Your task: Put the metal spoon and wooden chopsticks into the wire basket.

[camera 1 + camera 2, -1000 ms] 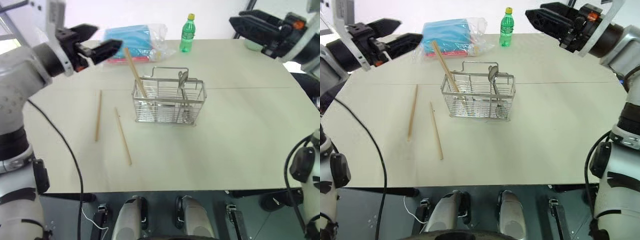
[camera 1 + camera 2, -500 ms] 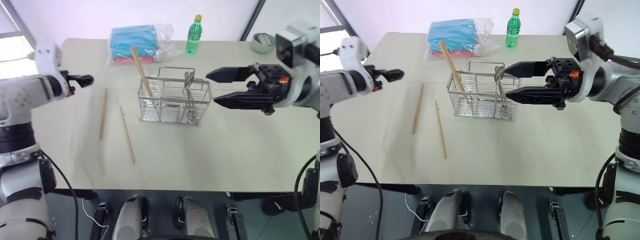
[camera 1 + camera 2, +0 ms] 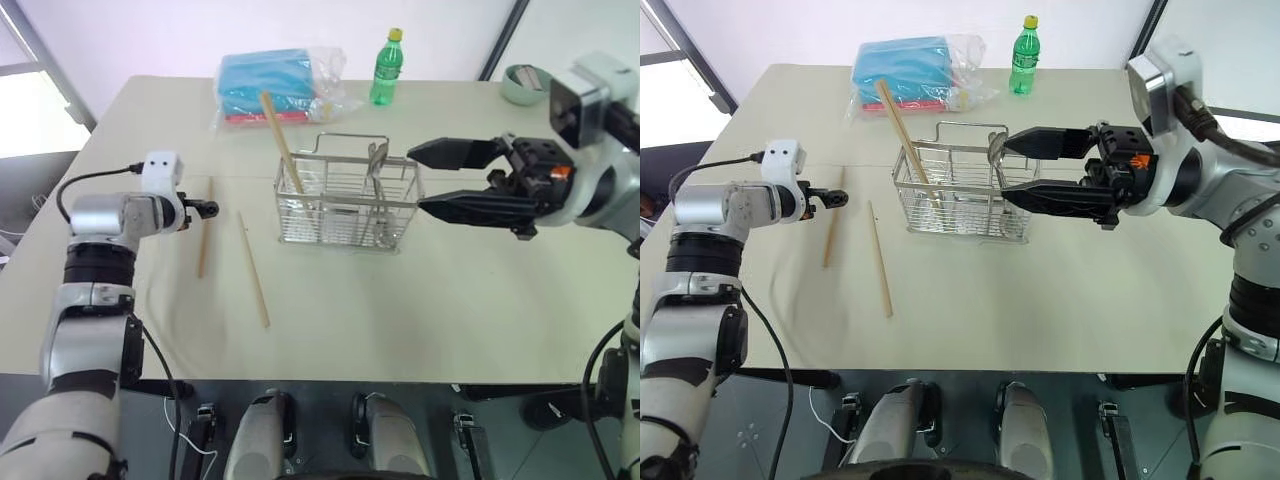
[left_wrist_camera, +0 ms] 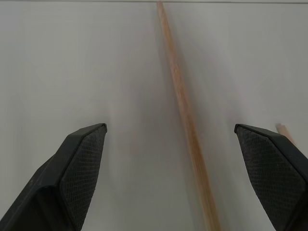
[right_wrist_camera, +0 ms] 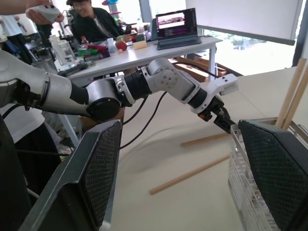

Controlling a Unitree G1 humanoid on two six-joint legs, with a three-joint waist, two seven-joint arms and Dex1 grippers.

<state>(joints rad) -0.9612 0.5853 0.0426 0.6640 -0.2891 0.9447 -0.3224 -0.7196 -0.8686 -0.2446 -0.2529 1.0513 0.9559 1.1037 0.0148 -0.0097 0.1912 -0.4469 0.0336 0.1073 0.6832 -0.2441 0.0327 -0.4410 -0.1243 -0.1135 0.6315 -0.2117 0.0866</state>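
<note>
A: In the middle of the tabletop, toward its far edge, stands the wire basket; the metal spoon is upright in its right-hand part, bowl uppermost; two of the wooden chopsticks lean in the left-hand part, their tops tilted toward the far left corner.

B: And the other two sticks?

A: Flat on the tabletop, on the left-edge side of the basket; the nearer-to-basket chopstick runs toward the near edge; the outer chopstick lies beside it, closer to the left edge; the two do not touch.

B: Where is the left tool?

A: The left tool sits low by the outer stick, about midway along it; its jaws are spread wide and grasp nothing; in the left wrist view that stick runs between the two fingers, touching neither; whether the tips rest on the surface I cannot tell.

B: The right one?

A: The right tool hovers just at the basket's right end, pointing toward the left edge; its jaws are parted, one above the other, and empty.

B: Anything else out there?

A: Along the far edge, a blue bundle in clear plastic and a green bottle; at the far right corner, a pale green bowl; a person sits at a desk in the right wrist view.
</note>
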